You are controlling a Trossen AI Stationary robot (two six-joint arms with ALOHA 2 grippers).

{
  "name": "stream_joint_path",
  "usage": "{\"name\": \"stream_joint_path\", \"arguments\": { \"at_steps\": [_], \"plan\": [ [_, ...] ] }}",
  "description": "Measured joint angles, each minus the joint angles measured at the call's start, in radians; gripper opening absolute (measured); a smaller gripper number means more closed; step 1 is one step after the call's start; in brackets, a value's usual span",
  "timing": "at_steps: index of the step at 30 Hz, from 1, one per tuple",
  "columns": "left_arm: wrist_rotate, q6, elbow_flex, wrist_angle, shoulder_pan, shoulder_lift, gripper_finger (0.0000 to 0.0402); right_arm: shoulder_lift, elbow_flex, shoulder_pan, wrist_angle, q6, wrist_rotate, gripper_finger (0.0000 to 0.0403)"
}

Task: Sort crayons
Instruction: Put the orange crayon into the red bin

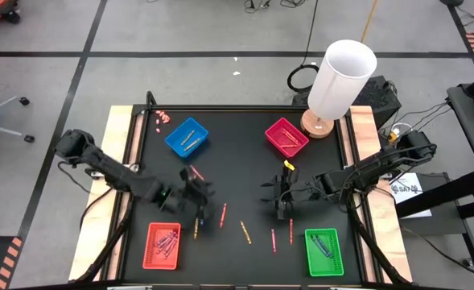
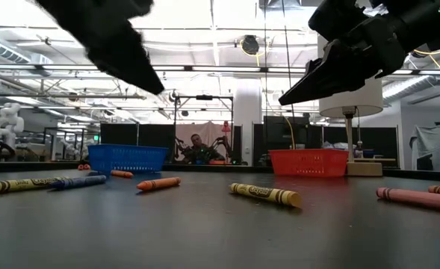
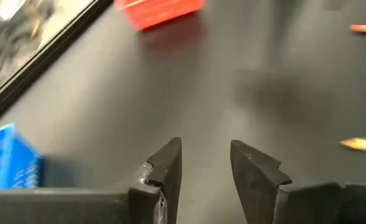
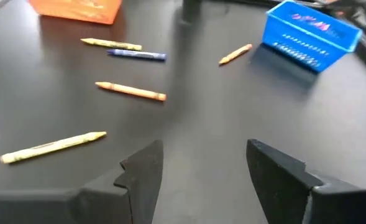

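Matte black counter [image 1: 245, 173] with pale wood edges, shallow blue plastic tray [image 1: 187, 137], magenta tray [image 1: 286, 137], red tray [image 1: 162, 246], green tray [image 1: 325, 251], thin yellow, orange, blue and pink crayons [image 4: 130, 91], white cylindrical lamp shade [image 1: 341, 79], dark grippers [image 1: 198, 193]

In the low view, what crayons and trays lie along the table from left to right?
Yellow crayon → blue crayon → blue tray → orange crayon → yellow crayon with a black band → red tray → pink crayon.
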Motion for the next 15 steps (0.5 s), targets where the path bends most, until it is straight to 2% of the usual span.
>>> {"name": "stream_joint_path", "arguments": {
  "at_steps": [4,8,11,13,15],
  "plan": [
    [-0.032,0.006,-0.062,0.138,-0.103,0.000,0.0134,0.000,0.000,0.000,0.000,0.007,-0.065,0.0215],
    [-0.055,0.005,-0.100,0.199,-0.153,0.001,0.0134,0.000,0.000,0.000,0.001,0.007,-0.082,0.0215],
    [-0.052,0.005,-0.117,0.184,-0.166,0.001,0.0134,0.000,0.000,0.000,0.002,0.011,-0.079,0.0215],
    [-0.005,0.005,-0.118,0.140,-0.169,0.001,0.0134,0.000,0.000,0.000,0.007,0.009,-0.079,0.0215],
    [0.084,0.004,-0.118,0.088,-0.170,0.001,0.0134,0.000,0.000,0.000,0.009,0.005,-0.078,0.0215]
  ]
}}
